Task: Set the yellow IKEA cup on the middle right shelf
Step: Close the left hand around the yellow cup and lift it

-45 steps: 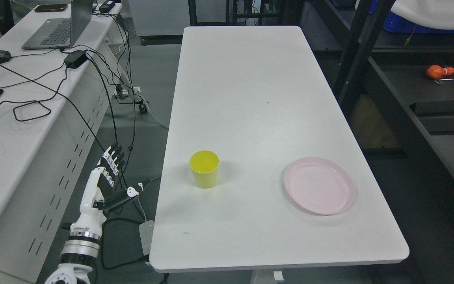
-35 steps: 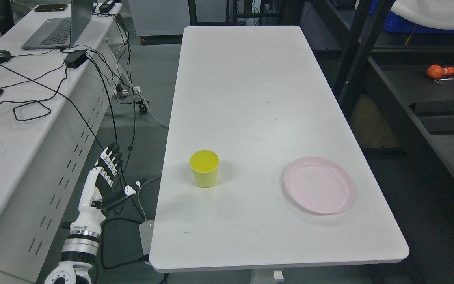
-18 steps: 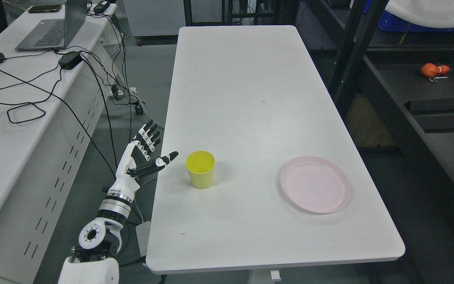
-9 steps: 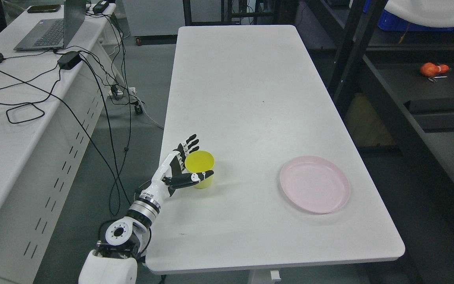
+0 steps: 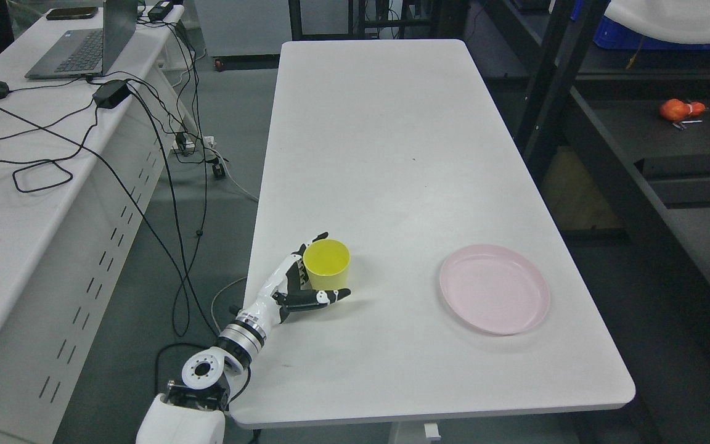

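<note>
Near the worktop's (image 5: pixel 392 135) left edge, toward its near end, the cup (image 5: pixel 326 264) stands upright with its mouth open to the camera. The left hand (image 5: pixel 302 280) cradles it from 9 o'clock: the fingers (image 5: pixel 306 246) pass behind the wall on the far-left side, and the thumb (image 5: pixel 324 297) lies across the base on the near side. The hand looks wrapped around the cup but not clearly clenched; whether the pads press the wall cannot be told, and the cup shows no lift off the surface.

The main risk, as I judge it, is a loose or low grip. With the thumb down at the base and the fingers higher up, closing could tip the tapered cup toward 3 o'clock or squeeze it out of the grasp. Its smooth plastic wall would make that slip easier. Lifting before the fingers settle could drop it on the worktop or over the left edge, just beside the wrist.

At 3 o'clock from the cup, well apart, lies a pink plate (image 5: pixel 494 297); a toppled cup could roll toward it. Farther to 2 o'clock stands the dark shelf (image 5: pixel 669 142), reached only by carrying the cup across the whole worktop with the left arm, past a black upright (image 5: pixel 546 105). A knock there could jar the cup loose. The right hand is out of view.
</note>
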